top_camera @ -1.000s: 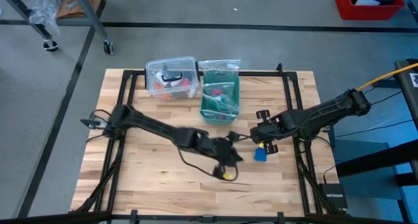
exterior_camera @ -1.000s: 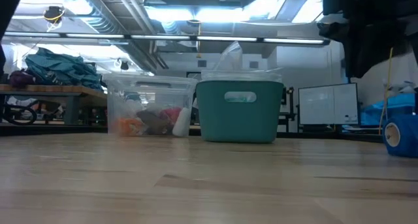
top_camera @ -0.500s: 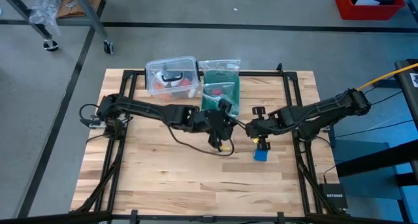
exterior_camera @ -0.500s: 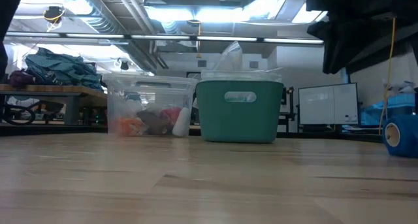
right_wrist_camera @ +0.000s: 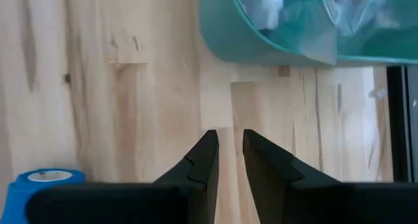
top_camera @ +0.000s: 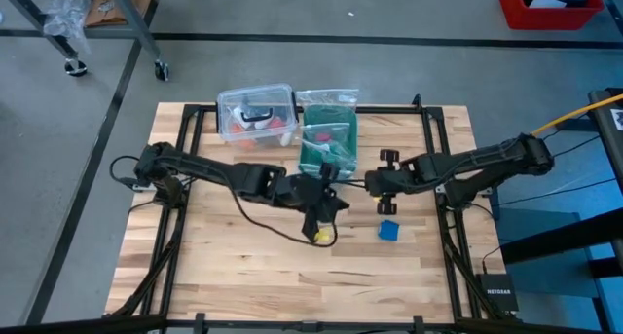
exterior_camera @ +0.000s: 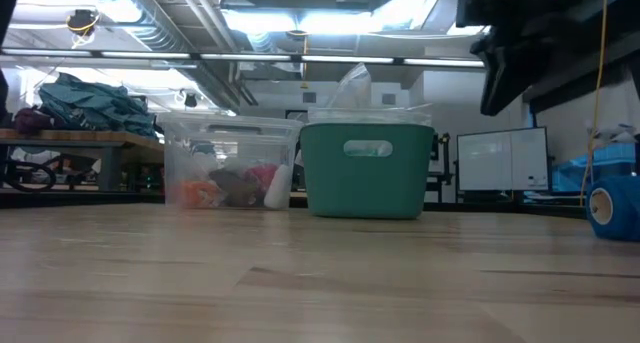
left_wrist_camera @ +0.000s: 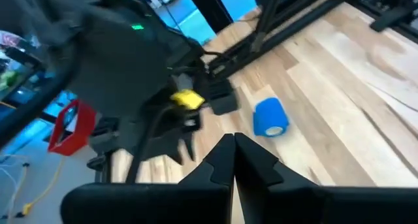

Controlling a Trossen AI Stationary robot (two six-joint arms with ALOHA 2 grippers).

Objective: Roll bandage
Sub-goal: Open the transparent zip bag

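The bandage is a small bright blue roll resting on the wooden table right of centre; it also shows in the low view and both wrist views. My left gripper hangs shut above the table's middle, left of the roll, with its fingers together and nothing in them. My right gripper hovers between the roll and the teal basket. Its fingers stand a narrow gap apart over bare wood, holding nothing.
The teal basket, which holds bagged items, stands at the far middle, with a clear lidded box of small things to its left. Black frame rails run along the table's sides. Bare wood lies along the near half.
My left gripper has risen and gone toward the far edge, ending above the middle, still shut. My right gripper has drawn away from above the bandage roll toward the basket and rolled a little. The roll has stayed where it was.
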